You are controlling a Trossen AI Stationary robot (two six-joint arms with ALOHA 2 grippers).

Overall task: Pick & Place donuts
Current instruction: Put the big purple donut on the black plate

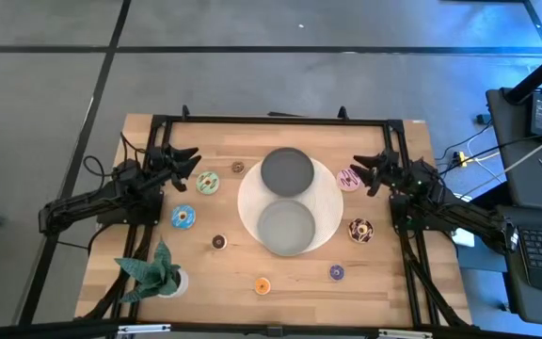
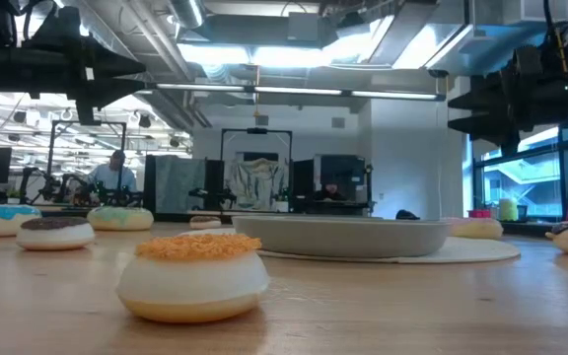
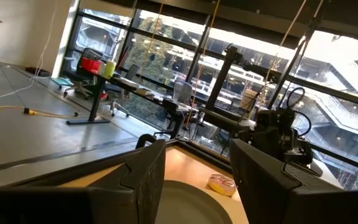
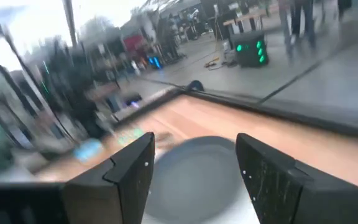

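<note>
In the high view the donuts lie flat on the wooden table around two grey dishes. The green donut, blue donut and two brown minis lie left. The pink donut, sprinkled chocolate donut and purple mini lie right. The orange mini lies near the front edge. My left gripper hovers open above the table beside the green donut. My right gripper hovers open next to the pink donut. Each wrist view shows open fingers with nothing between them.
Two round grey dishes sit on a white round mat at the table's middle. A green star-shaped potted plant stands at the near left corner. In the low view the orange mini is closest. People sit in the room behind.
</note>
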